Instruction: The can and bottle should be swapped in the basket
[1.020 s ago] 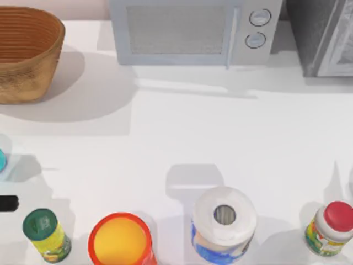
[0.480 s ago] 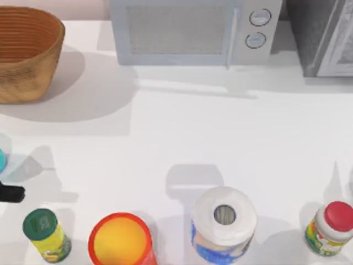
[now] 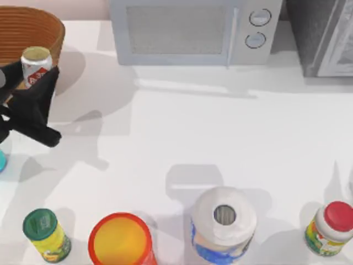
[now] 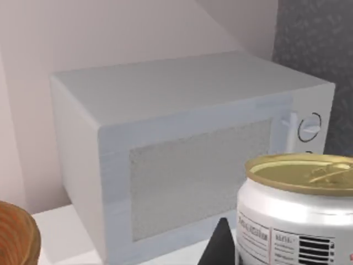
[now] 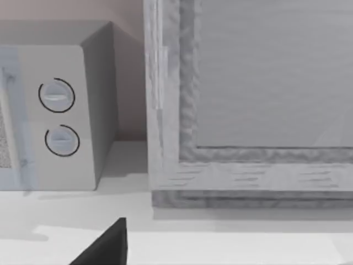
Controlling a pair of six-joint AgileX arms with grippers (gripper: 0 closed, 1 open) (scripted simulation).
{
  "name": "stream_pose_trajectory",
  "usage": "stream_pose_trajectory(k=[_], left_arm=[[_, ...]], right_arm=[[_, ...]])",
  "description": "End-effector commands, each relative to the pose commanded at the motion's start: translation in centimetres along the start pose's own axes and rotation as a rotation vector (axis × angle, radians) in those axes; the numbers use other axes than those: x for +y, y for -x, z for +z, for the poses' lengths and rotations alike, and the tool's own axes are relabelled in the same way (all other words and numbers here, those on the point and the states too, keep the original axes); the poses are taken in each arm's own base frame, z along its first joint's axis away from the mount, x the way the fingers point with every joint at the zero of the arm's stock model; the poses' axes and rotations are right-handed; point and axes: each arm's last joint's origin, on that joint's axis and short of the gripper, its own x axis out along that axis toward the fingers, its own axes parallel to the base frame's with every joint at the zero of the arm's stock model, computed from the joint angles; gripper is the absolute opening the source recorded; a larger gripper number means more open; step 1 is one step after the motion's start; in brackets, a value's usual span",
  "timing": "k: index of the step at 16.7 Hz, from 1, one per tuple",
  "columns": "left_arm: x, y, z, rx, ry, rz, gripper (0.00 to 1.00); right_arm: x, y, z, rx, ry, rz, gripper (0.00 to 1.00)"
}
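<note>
microwave w/ two dials point(image 5: 58, 118), grey framed appliance point(image 5: 248, 105) beside it, white tabletop point(image 5: 231, 243), dark tool tip point(image 5: 107, 248)

The white bench point(image 3: 182, 138) carried a wicker basket point(image 3: 30, 25) at its far left corner and a grey microwave point(image 3: 193, 30) along the far edge. A teal bottle point(image 3: 1, 161) stood at the left edge. Along the near edge stood 4 things: a green-lidded jar point(image 3: 45, 234), an orange cup point(image 3: 120, 241), a paper roll point(image 3: 223, 223) and a red-capped bottle point(image 3: 330, 227).
</note>
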Motion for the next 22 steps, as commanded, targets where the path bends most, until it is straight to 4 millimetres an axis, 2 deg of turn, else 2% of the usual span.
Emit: stream_pose_trajectory(k=[3, 6, 9, 12, 15, 18, 20, 22], left_arm=[[0.5, -5.3, 0.3, -0.001, -0.001, -0.192, 0.00], [0.6, -11.1, -1.4, -0.004, -0.003, -0.389, 0.00], [0.1, -16.3, -5.0, -0.007, -0.008, -0.581, 0.00], [-1.0, -20.2, -9.8, -0.009, -0.013, -0.754, 0.00], [-2.2, -22.5, -14.8, -0.011, -0.017, -0.901, 0.00], [-3.3, -23.5, -18.9, -0.011, -0.020, -1.007, 0.00], [-3.8, -23.7, -20.6, -0.011, -0.020, -1.049, 0.00], [-3.9, -23.8, -21.3, -0.011, -0.021, -1.066, 0.00]], right_arm=[[0.0, 0.0, 0.0, 0.000, 0.000, 0.000, 1.00], [0.0, 0.0, 0.0, 0.000, 0.000, 0.000, 1.00], [0.0, 0.0, 0.0, 0.000, 0.000, 0.000, 1.00], [0.0, 0.0, 0.0, 0.000, 0.000, 0.000, 1.00], [0.0, 0.0, 0.0, 0.000, 0.000, 0.000, 1.00], [0.0, 0.0, 0.0, 0.000, 0.000, 0.000, 1.00], [0.0, 0.0, 0.0, 0.000, 0.000, 0.000, 1.00], [0.0, 0.0, 0.0, 0.000, 0.000, 0.000, 1.00]])
